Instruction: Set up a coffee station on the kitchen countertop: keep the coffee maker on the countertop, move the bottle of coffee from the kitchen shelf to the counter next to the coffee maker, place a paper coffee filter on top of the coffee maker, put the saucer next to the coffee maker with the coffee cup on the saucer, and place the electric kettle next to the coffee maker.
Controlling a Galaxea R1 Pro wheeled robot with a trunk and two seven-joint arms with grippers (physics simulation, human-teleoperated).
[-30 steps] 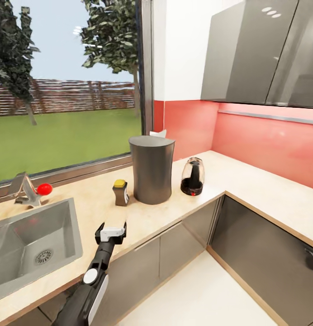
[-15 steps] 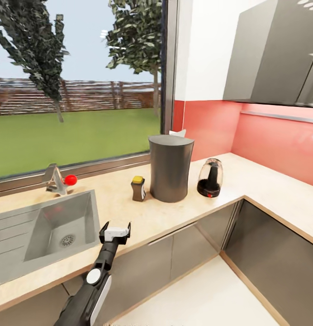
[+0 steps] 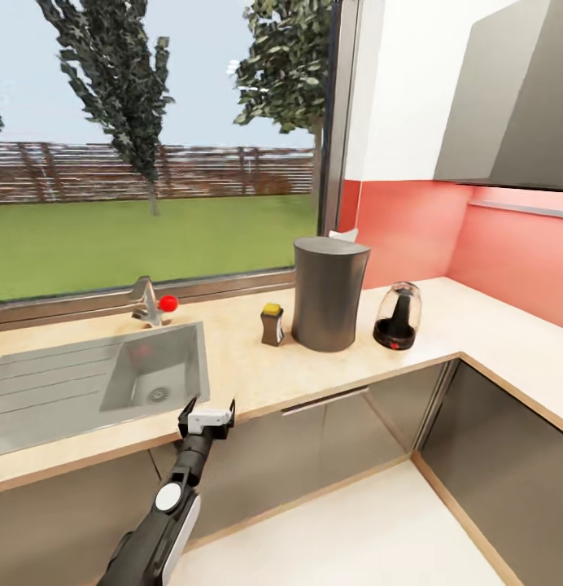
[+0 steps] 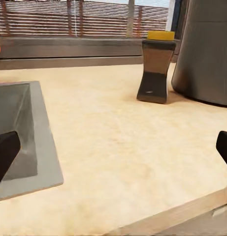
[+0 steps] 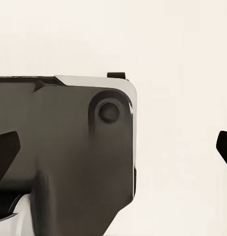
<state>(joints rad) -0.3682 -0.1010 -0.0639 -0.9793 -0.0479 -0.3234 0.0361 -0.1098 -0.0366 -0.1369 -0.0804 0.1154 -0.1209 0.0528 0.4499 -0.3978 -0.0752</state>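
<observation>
We see the left claw [image 3: 207, 413] hanging open and empty at the front edge of the desk [image 3: 241, 370], fingers spread wide, just right of the sink [image 3: 86, 376]. The coffee bottle [image 3: 272, 324], dark with a yellow cap, stands upright on the desk ahead of the claw and a bit to its right, well apart from it. In the left wrist view the bottle [image 4: 155, 73] sits straight ahead between the two finger tips, far off, nothing touching. Just right of the bottle is the tall dark grey coffee maker [image 3: 329, 293], near but not touching as far as we can tell. Something white pokes up behind the coffee maker's top; we cannot tell what it is. Right of the coffee maker stands a clear-domed kettle [image 3: 397, 316] with a black base, apart from it. A tap [image 3: 149, 303] with a red knob is behind the sink, by the window [image 3: 159, 146]. The right claw [image 5: 113, 147] shows open in the right wrist view, dark finger tips wide apart, holding nothing, over a dark robot part and pale floor.
</observation>
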